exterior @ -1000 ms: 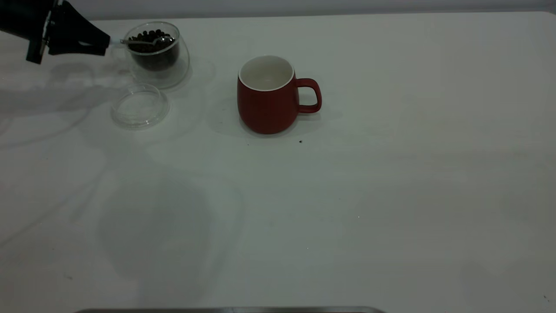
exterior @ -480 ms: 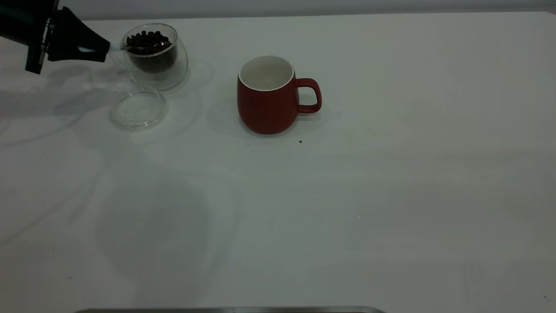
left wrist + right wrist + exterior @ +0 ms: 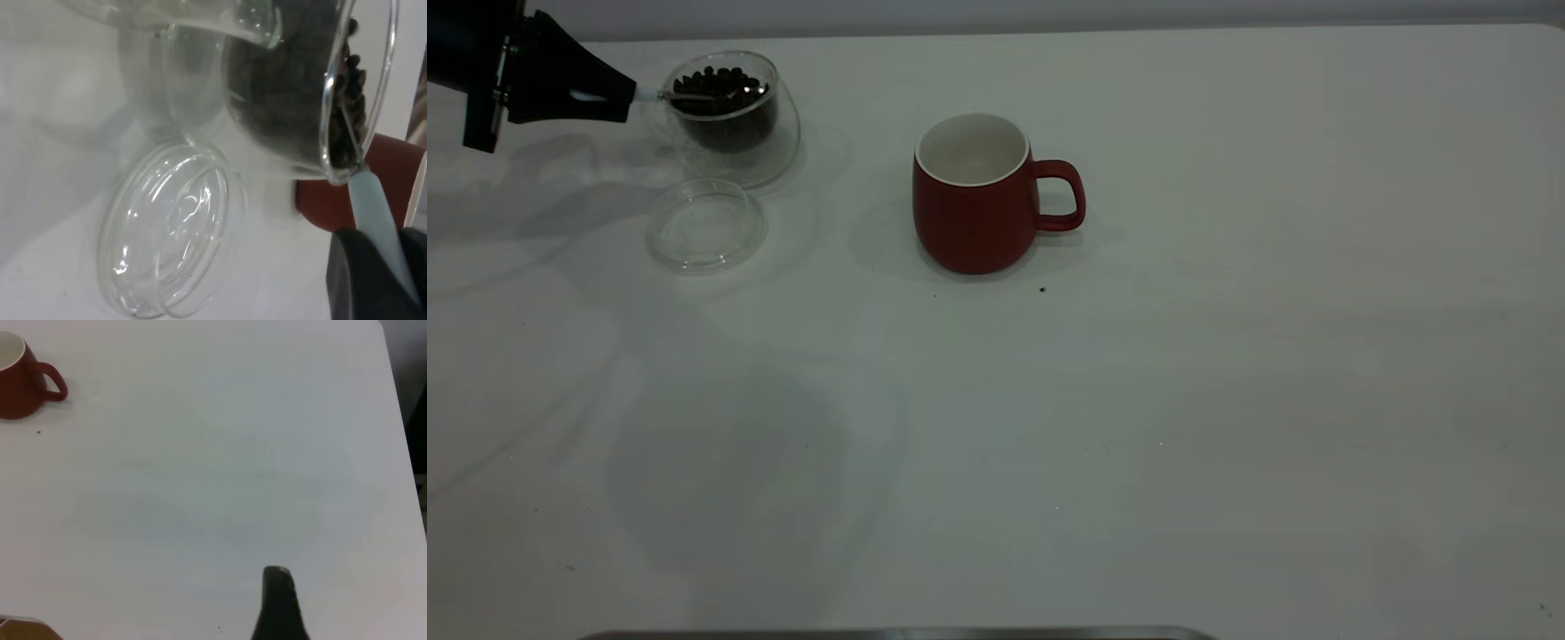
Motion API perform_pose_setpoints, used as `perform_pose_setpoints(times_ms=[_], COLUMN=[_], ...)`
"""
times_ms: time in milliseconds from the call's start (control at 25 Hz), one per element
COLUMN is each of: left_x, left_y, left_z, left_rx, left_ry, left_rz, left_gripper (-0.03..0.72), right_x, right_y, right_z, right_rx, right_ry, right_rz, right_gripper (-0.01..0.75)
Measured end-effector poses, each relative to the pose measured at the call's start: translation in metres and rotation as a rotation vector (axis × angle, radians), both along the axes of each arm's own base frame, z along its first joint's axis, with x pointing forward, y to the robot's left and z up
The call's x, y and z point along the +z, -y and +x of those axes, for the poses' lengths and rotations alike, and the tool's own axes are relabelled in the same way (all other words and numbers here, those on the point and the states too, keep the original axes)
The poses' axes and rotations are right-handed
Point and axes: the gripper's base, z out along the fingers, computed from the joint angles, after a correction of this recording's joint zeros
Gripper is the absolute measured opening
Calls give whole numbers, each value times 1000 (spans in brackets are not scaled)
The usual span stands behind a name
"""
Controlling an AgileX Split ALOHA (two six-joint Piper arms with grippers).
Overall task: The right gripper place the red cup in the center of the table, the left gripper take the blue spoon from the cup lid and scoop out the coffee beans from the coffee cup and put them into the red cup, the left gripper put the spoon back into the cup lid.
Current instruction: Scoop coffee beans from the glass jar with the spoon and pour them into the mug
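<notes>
My left gripper point(image 3: 624, 94) hangs at the table's point(image 3: 1138, 400) far left, shut on the pale blue handle of the blue spoon point(image 3: 694, 93). The spoon reaches over the rim of the clear glass coffee cup point(image 3: 729, 124), its metal bowl lying among the coffee beans point(image 3: 713, 84). The empty cup lid point(image 3: 707, 224) lies flat just in front of that cup. The red cup point(image 3: 974, 200) stands upright mid-table, white inside, handle to the right. The left wrist view shows the spoon handle point(image 3: 372, 213), the glass cup point(image 3: 287, 100), the lid point(image 3: 170, 233) and the red cup point(image 3: 393, 173) behind. My right gripper point(image 3: 277, 590) hovers far right of the red cup point(image 3: 17, 383).
A few dark specks point(image 3: 1041, 289) lie in front of the red cup. The right table edge point(image 3: 400, 420) runs close to the right gripper. A grey strip point(image 3: 898, 634) shows at the near edge.
The left gripper has drawn back a little to the left with the spoon. The glass cup and the lid have both slid slightly left with it. The red cup has not moved.
</notes>
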Motion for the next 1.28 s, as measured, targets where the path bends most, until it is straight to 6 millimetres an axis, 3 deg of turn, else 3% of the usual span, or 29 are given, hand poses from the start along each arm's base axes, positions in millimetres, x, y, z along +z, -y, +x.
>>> perform_pose_setpoints(times_ms=[520,920,1280], left_x=[0,3,4], left_y=[-1,-26,-27], left_z=[0,-2,-2], left_rx=[3,96,106], left_ry=[-1,0,-2], left_rz=[0,-42,-50], left_gripper=[122,122,122], right_x=[0,0,0], right_y=[0,0,0], right_z=[0,0,0], right_rx=[0,0,0], right_ry=[0,0,0], right_rz=[0,0,0], right_gripper=[582,582,582])
